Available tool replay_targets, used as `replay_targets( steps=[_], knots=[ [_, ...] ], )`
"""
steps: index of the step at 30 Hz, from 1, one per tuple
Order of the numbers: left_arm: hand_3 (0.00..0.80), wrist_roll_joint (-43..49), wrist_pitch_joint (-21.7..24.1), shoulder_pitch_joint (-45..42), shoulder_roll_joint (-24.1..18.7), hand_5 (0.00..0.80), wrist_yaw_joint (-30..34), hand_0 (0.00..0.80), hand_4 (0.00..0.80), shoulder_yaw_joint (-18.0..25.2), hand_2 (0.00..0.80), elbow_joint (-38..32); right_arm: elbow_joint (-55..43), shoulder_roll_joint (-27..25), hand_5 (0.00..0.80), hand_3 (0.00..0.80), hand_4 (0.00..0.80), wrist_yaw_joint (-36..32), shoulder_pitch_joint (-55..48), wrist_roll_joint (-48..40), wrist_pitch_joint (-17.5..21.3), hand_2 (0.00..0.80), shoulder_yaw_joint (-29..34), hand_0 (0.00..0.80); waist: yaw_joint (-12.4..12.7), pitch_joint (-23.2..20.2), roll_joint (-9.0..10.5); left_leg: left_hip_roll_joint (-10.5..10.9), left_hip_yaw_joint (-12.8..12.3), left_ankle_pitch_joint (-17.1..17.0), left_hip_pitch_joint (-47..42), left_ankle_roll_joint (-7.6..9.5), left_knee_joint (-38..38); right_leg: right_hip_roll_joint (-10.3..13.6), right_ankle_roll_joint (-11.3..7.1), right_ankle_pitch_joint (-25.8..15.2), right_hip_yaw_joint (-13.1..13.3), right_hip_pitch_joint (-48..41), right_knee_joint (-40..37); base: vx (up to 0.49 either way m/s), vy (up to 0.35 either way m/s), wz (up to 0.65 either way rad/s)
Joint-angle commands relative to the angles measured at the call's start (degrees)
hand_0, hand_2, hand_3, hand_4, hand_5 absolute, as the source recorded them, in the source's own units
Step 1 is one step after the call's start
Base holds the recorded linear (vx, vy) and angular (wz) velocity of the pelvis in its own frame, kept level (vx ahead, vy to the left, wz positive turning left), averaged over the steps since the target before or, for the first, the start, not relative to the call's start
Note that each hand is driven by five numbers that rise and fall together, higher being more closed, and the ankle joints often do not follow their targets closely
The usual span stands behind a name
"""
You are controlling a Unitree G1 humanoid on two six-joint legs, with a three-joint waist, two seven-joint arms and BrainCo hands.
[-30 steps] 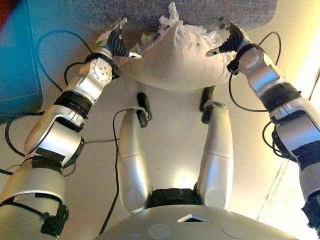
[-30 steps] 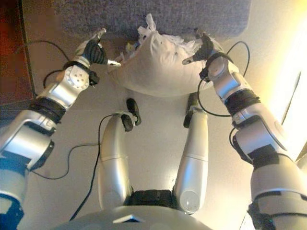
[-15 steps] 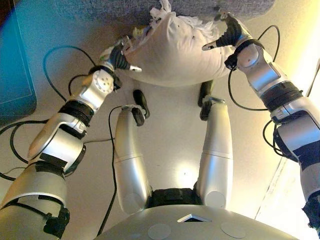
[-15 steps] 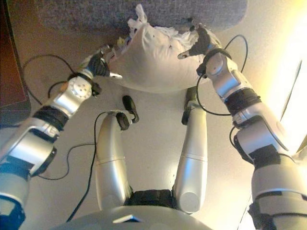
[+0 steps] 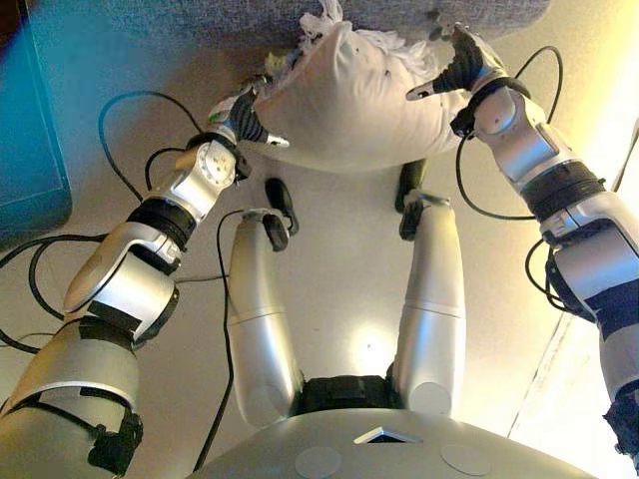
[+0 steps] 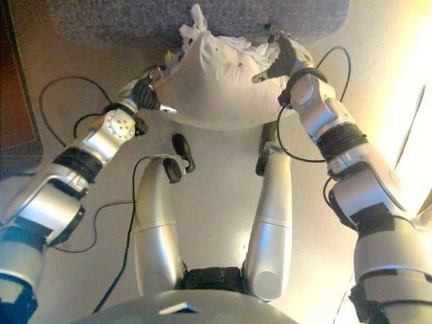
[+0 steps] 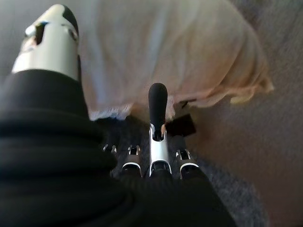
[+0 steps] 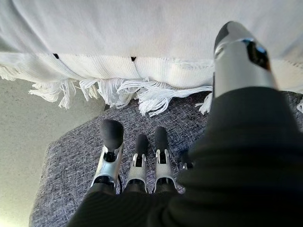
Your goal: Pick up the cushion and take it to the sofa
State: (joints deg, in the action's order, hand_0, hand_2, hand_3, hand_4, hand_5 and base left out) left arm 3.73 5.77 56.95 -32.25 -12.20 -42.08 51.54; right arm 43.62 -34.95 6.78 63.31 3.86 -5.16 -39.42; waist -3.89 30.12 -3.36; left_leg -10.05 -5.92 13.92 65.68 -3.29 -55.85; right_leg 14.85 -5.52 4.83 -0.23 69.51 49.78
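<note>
A white cushion (image 5: pixel 349 100) with a fringed edge hangs above the floor, between my two open hands, and its top reaches over the front edge of the grey sofa (image 5: pixel 200 15). My left hand (image 5: pixel 238 115) is open at its left corner; in the left wrist view the thumb (image 7: pixel 52 42) lies on the cushion (image 7: pixel 165 52), most fingers are spread open below the cushion's edge and one finger (image 7: pixel 157 99) sticks out straight. My right hand (image 5: pixel 464 70) presses the right end, with its thumb (image 8: pixel 236 56) on the cushion (image 8: pixel 142 33) and straight fingers (image 8: pixel 111 137) under the fringe, over the sofa fabric (image 8: pixel 71 156).
A flat dark piece of furniture (image 5: pixel 30 120) stands on the beige floor at the far left. The sofa runs across the top of both eye views. Strong light falls on the floor at the right (image 5: pixel 599 60).
The left hand has moved in from beside the cushion to its left corner. The cushion has shifted toward the sofa's edge. The right hand stayed about level.
</note>
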Motion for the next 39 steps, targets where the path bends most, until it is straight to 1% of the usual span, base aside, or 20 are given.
replay_targets(
  steps=[1,8,10,13,19,25,29,32,36,39],
  knots=[
    [0.0,2.7,0.4,2.2,-0.3,0.0,-3.4,0.0,0.0,1.8,0.0,1.7,2.6,-0.3,0.0,0.0,0.0,-1.6,-1.2,0.1,-1.8,0.0,-3.6,0.0,0.2,-0.3,-1.93,1.4,1.5,-1.8,0.5,-3.23,4.2,0.2,-2.78,3.0,1.8,-2.2,4.5,0.012,0.004,-0.04],
    [0.0,2.9,0.2,1.2,-0.3,0.0,-6.5,0.0,0.0,2.8,0.0,1.7,2.1,-0.8,0.0,0.0,0.0,-1.3,-2.9,1.1,-1.6,0.0,-3.6,0.0,-0.2,-0.3,-2.32,1.3,1.3,-2.0,0.5,-3.47,4.7,-0.1,-2.59,3.1,2.1,-1.9,4.1,0.018,0.012,-0.03],
    [0.0,2.6,0.9,0.9,-0.2,0.0,-7.9,0.0,0.0,3.1,0.0,2.0,2.2,-0.7,0.0,0.0,0.0,-1.1,-3.0,1.5,-1.8,0.0,-3.9,0.0,-0.2,-0.3,-2.35,1.3,1.2,-1.9,0.6,-3.55,4.6,-0.2,-2.49,3.3,2.1,-1.8,4.3,0.011,0.001,-0.02],
    [0.0,3.4,1.0,0.8,-0.1,0.0,-7.8,0.0,0.0,3.4,0.0,2.2,2.8,-0.4,0.0,0.0,0.0,-1.2,-3.1,1.6,-1.5,0.0,-4.1,0.0,-0.1,-0.3,-2.52,1.3,1.2,-1.8,0.6,-3.64,4.7,-0.2,-2.38,3.6,2.1,-1.8,4.3,0.0,0.0,0.0],
    [0.0,4.6,0.1,0.8,0.8,0.0,-7.2,0.0,0.0,2.6,0.0,2.8,3.3,0.4,0.0,0.0,0.0,-0.2,-3.1,0.5,-1.0,0.0,-4.8,0.0,-0.2,-0.3,-2.58,1.3,1.2,-1.7,1.4,-3.73,4.2,-0.3,-2.06,4.0,2.1,-0.9,5.0,0.0,0.0,0.0],
    [0.0,4.0,-0.8,2.5,0.9,0.0,-6.3,0.0,0.0,1.6,0.0,3.5,0.9,0.8,0.0,0.0,0.0,1.0,-3.5,0.5,-1.6,0.0,-4.6,0.0,-0.9,-0.3,-1.9,1.1,1.4,-0.9,3.2,-3.53,2.4,-0.8,-1.87,4.5,2.2,0.7,6.4,0.0,0.0,0.0],
    [0.0,4.0,0.0,3.0,0.4,0.0,-5.9,0.0,0.0,1.8,0.0,3.6,-1.9,-0.2,0.0,0.0,0.0,1.8,-4.4,0.4,-2.3,0.0,-4.4,0.0,-1.4,-0.3,-1.32,0.8,1.5,-0.6,4.0,-3.45,1.6,-1.1,-1.88,4.3,2.3,1.3,6.5,0.008,-0.001,-0.04],
    [0.0,4.1,-0.4,2.7,0.2,0.0,-5.8,0.0,0.0,2.3,0.0,2.6,-5.3,-0.9,0.0,0.0,0.0,2.7,-6.0,0.2,-3.3,0.0,-3.4,0.0,-1.8,-0.3,-0.93,0.7,1.4,-0.4,4.3,-3.46,1.4,-1.4,-2.0,4.1,2.4,1.4,6.2,0.017,0.019,-0.09],
    [0.0,4.6,-1.2,1.9,-0.1,0.0,-6.1,0.0,0.0,3.0,0.0,1.7,-8.2,-2.4,0.0,0.0,0.0,1.7,-8.1,2.4,-3.7,0.0,-3.0,0.0,-2.4,-0.3,-0.51,0.6,1.3,-0.2,4.4,-3.42,1.2,-1.7,-2.15,3.8,2.6,1.5,5.9,0.004,0.004,-0.01],
    [0.0,4.6,-0.8,1.6,-0.4,0.0,-6.4,0.0,0.0,3.3,0.0,2.0,-8.6,-2.9,0.0,0.0,0.0,1.1,-8.8,3.0,-3.4,0.0,-3.2,0.0,-2.6,-0.3,-0.37,0.5,1.3,0.0,4.6,-3.45,0.8,-1.8,-2.16,3.8,2.8,1.7,6.1,-0.001,0.023,-0.07]
  ],
)
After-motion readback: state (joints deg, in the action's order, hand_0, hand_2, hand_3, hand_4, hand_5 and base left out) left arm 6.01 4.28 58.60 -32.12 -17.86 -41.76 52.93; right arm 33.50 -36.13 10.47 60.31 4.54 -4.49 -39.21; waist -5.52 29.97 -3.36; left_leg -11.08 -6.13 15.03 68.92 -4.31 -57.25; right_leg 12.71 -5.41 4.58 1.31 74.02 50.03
